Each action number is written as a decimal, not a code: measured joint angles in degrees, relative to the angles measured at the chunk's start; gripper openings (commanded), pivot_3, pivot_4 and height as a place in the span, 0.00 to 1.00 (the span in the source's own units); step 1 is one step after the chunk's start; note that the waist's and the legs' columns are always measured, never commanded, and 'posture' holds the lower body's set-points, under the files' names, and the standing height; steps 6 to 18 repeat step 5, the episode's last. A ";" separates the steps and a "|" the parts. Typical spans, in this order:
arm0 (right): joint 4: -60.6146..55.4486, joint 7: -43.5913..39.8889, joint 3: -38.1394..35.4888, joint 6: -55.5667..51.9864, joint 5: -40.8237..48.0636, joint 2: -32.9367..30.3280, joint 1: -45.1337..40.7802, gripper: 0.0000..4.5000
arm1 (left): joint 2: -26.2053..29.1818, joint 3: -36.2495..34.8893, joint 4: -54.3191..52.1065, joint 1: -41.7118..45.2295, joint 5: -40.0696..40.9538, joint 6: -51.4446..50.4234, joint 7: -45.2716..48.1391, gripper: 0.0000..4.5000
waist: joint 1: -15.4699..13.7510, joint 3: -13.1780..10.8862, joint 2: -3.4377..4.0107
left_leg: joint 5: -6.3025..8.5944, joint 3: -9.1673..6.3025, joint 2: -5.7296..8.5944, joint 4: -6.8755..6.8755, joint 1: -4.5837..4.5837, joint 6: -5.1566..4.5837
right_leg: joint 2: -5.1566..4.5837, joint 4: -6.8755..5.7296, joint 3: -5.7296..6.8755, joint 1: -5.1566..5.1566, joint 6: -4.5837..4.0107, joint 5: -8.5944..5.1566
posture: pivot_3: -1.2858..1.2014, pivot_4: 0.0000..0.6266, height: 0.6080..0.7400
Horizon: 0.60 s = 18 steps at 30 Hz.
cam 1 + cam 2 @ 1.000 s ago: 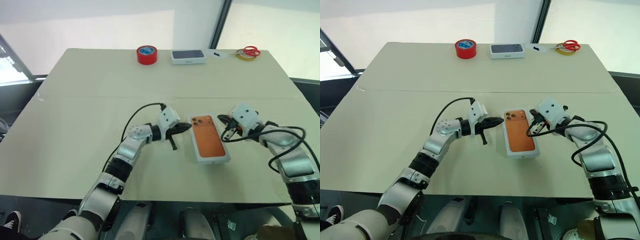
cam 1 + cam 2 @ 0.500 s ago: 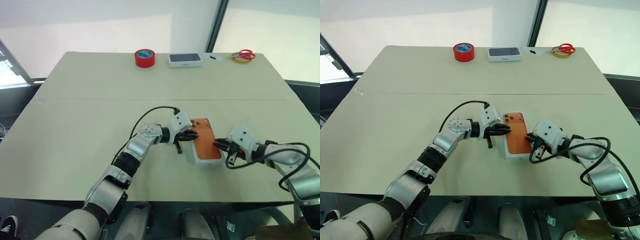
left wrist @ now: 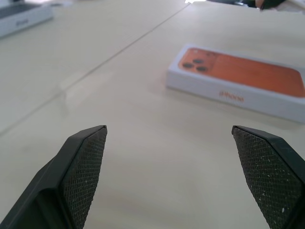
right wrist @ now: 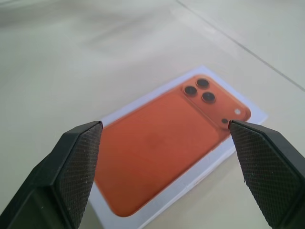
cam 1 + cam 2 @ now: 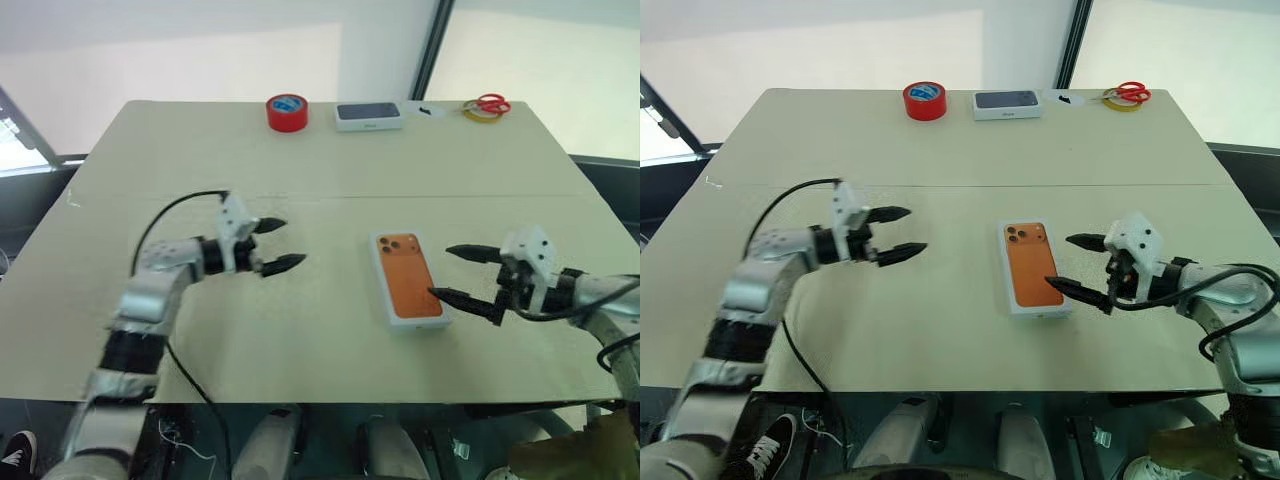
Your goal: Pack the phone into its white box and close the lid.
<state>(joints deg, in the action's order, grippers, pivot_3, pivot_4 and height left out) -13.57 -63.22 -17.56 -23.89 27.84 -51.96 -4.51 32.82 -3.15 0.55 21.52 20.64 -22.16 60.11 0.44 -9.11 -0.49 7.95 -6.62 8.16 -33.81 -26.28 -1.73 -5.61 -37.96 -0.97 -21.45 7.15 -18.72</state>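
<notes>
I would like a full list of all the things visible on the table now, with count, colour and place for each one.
white box: one, white with an orange phone picture on its closed top, table centre, between the grippers
red tape roll: one, red, far edge
white box with a dark top: one, far edge, beside the tape
scissors: one, red handles, far right corner
yellow ring: one, under the scissors
table: one, beige
left gripper: one, black fingers, open, left of the box
right gripper: one, black fingers, open, right of the box

Silver-grey jointed arms end in white wrist housings, black cables looping alongside; the black fingers [image 3: 85, 168] carry cross-hatched pads.
</notes>
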 measured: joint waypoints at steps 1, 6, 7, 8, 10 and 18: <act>1.01 -0.60 -1.12 1.18 -0.13 -0.84 0.10 0.98 | 1.19 -1.54 -1.31 -2.02 0.69 -0.14 -0.16 0.98 | -0.05 -0.01 -0.01 | 0.00 0.00 0.00 0.01 0.00 0.00 | 0.00 0.00 0.00 0.00 -0.09 -0.05 | 0.52 0.24 1.00; 5.14 -2.47 -2.20 4.79 -1.70 -1.62 1.80 0.98 | 5.70 -5.76 -5.15 -9.17 1.44 0.10 -0.54 0.98 | -0.10 -0.02 0.02 | 0.01 0.03 0.00 0.08 0.00 0.01 | -0.03 0.02 -0.05 -0.03 -0.13 -0.07 | 0.52 0.24 1.00; 5.14 -2.47 -2.20 4.79 -1.70 -1.62 1.80 0.98 | 5.70 -5.76 -5.15 -9.17 1.44 0.10 -0.54 0.98 | -0.10 -0.02 0.02 | 0.01 0.03 0.00 0.08 0.00 0.01 | -0.03 0.02 -0.05 -0.03 -0.13 -0.07 | 0.52 0.24 1.00; 5.14 -2.47 -2.20 4.79 -1.70 -1.62 1.80 0.98 | 5.70 -5.76 -5.15 -9.17 1.44 0.10 -0.54 0.98 | -0.10 -0.02 0.02 | 0.01 0.03 0.00 0.08 0.00 0.01 | -0.03 0.02 -0.05 -0.03 -0.13 -0.07 | 0.52 0.24 1.00; 5.14 -2.47 -2.20 4.79 -1.70 -1.62 1.80 0.98 | 5.70 -5.76 -5.15 -9.17 1.44 0.10 -0.54 0.98 | -0.10 -0.02 0.02 | 0.01 0.03 0.00 0.08 0.00 0.01 | -0.03 0.02 -0.05 -0.03 -0.13 -0.07 | 0.52 0.24 1.00; 5.14 -2.47 -2.20 4.79 -1.70 -1.62 1.80 0.98 | 5.70 -5.76 -5.15 -9.17 1.44 0.10 -0.54 0.98 | -0.10 -0.02 0.02 | 0.01 0.03 0.00 0.08 0.00 0.01 | -0.03 0.02 -0.05 -0.03 -0.13 -0.07 | 0.52 0.24 1.00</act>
